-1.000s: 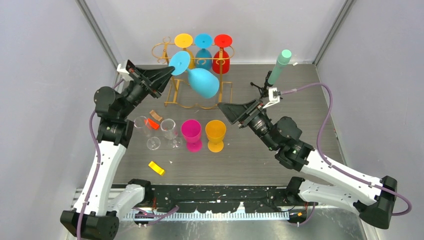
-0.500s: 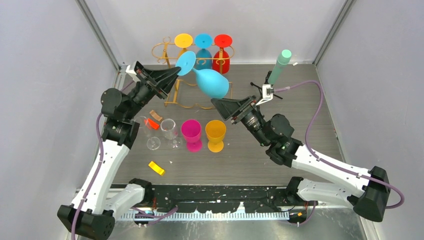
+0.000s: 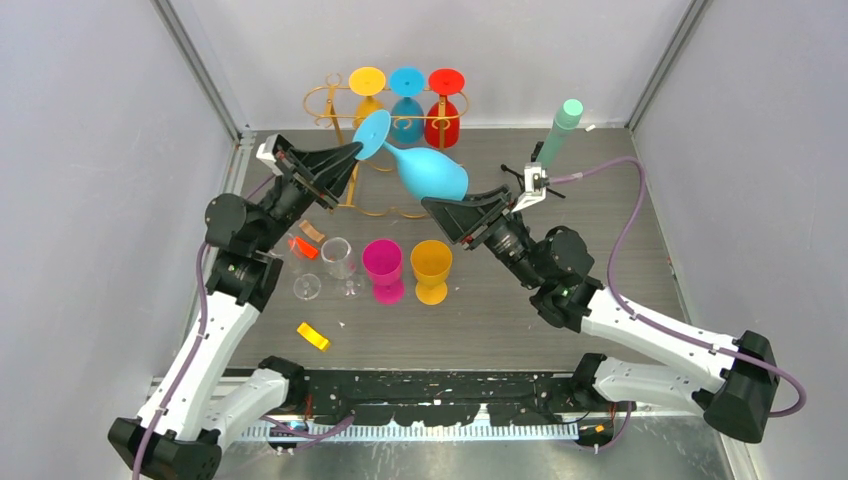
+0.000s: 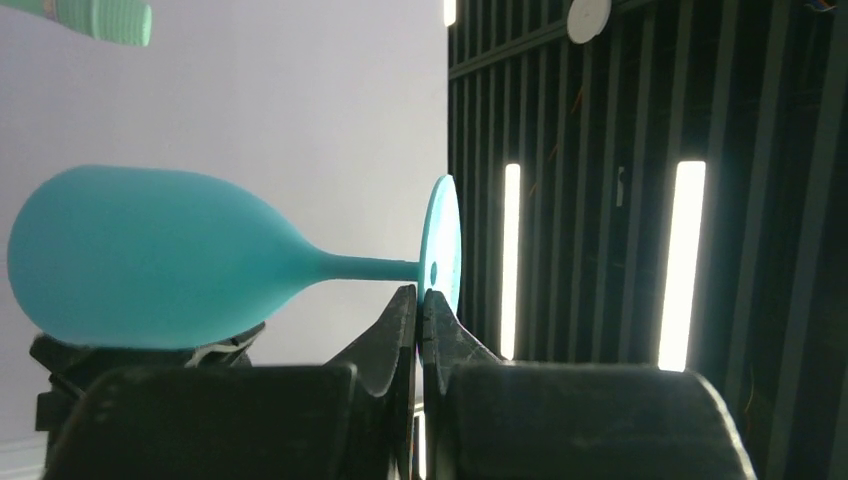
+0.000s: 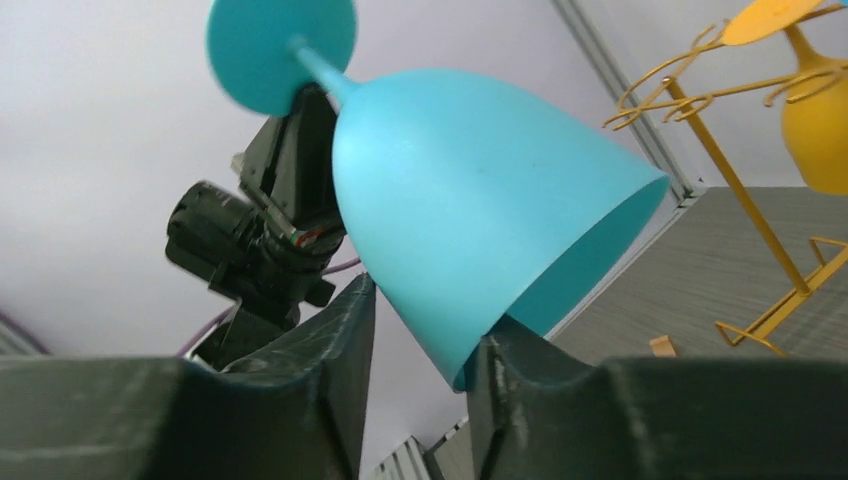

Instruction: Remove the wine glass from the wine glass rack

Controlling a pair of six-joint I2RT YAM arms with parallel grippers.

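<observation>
The wine glass [image 3: 432,173] reads as turquoise plastic, smooth and matt, with barely a sheen along the bowl. Behind it, the rack [image 3: 335,100] is thin gold metal wire, polished and bright. The table [image 3: 600,230] shows a grey wood-grain surface, dull and lightly streaked. Two clear glasses [image 3: 340,260] look glossy and see-through, while the pink cup [image 3: 382,262] and orange cup [image 3: 431,262] beside them are opaque and matt. The right gripper [image 5: 420,320] has fingers [image 5: 310,350] of black plastic, matt and faintly grainy.

Six coloured wine glasses [image 3: 432,172]; two clear glasses [image 3: 338,258]; one gold rack [image 3: 330,92]; three small blocks [image 3: 313,336]; one tripod [image 3: 545,150].
</observation>
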